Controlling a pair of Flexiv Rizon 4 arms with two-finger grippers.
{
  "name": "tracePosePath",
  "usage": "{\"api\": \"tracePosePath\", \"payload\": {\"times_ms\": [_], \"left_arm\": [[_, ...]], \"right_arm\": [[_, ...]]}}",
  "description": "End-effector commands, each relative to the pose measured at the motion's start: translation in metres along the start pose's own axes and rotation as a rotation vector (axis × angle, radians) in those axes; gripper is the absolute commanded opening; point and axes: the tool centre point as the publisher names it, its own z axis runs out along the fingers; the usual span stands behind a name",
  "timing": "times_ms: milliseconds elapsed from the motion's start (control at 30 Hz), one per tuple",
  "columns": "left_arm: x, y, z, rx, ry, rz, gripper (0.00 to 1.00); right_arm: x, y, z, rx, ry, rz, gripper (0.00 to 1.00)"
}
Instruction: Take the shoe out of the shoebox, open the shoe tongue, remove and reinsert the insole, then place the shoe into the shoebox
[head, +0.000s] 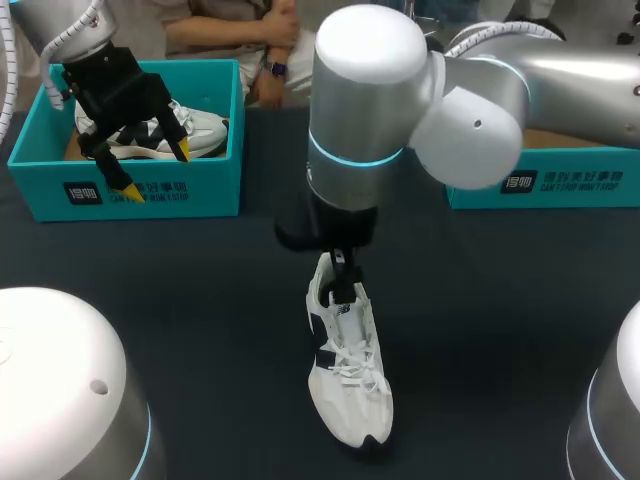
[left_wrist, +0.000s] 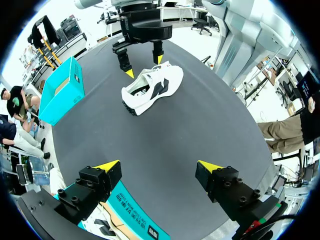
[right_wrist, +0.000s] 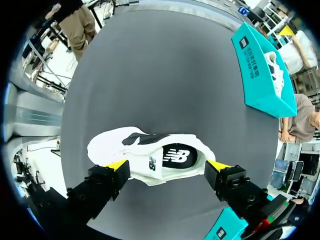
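shoes x2: table shoe (head: 348, 370), boxed shoe (head: 190, 130) | boxes x2: L box (head: 150, 185), R box (head: 540, 185) | L grip (head: 157, 171), R grip (right_wrist: 167, 165): spread, prob. empty

Matt table (head: 200, 300), glossy arm (head: 370, 90)

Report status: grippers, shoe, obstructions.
Left gripper open over a shoebox with another shoe in it. Right gripper open, straddling the white shoe at its heel end. Shoe on the table, insole in place. Nothing blocking it.

L end effector (left_wrist: 159, 166), R end effector (right_wrist: 168, 164): spread
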Motion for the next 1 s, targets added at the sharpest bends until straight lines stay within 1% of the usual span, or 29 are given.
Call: {"api": "tracePosePath", "payload": {"times_ms": [33,133,200,267,400,500,600,700,833,1000], "left_arm": [[-0.001,0.000,0.000,-0.002,0.003,0.000,1.00],[-0.001,0.000,0.000,-0.002,0.003,0.000,1.00],[-0.001,0.000,0.000,-0.002,0.003,0.000,1.00],[-0.001,0.000,0.000,-0.002,0.003,0.000,1.00],[-0.001,0.000,0.000,-0.002,0.003,0.000,1.00],[-0.001,0.000,0.000,-0.002,0.003,0.000,1.00],[-0.001,0.000,0.000,-0.002,0.003,0.000,1.00],[-0.001,0.000,0.000,-0.002,0.003,0.000,1.00],[-0.001,0.000,0.000,-0.002,0.003,0.000,1.00],[-0.001,0.000,0.000,-0.002,0.003,0.000,1.00]], "right_arm": [[0.001,-0.002,0.000,-0.004,-0.001,-0.001,1.00],[0.001,-0.002,0.000,-0.004,-0.001,-0.001,1.00],[-0.004,-0.003,-0.003,-0.005,0.010,0.002,1.00],[-0.009,-0.002,-0.006,0.022,0.017,0.011,1.00],[-0.021,0.001,-0.005,0.046,0.026,0.009,1.00],[-0.034,0.005,0.001,0.054,0.030,0.006,1.00],[-0.043,0.005,0.008,0.072,0.026,0.008,1.00],[-0.053,0.004,0.017,0.070,0.014,0.020,1.00],[-0.060,0.004,0.027,0.074,0.003,0.035,1.00],[-0.065,0.001,0.038,0.080,-0.005,0.047,1.00]]}}
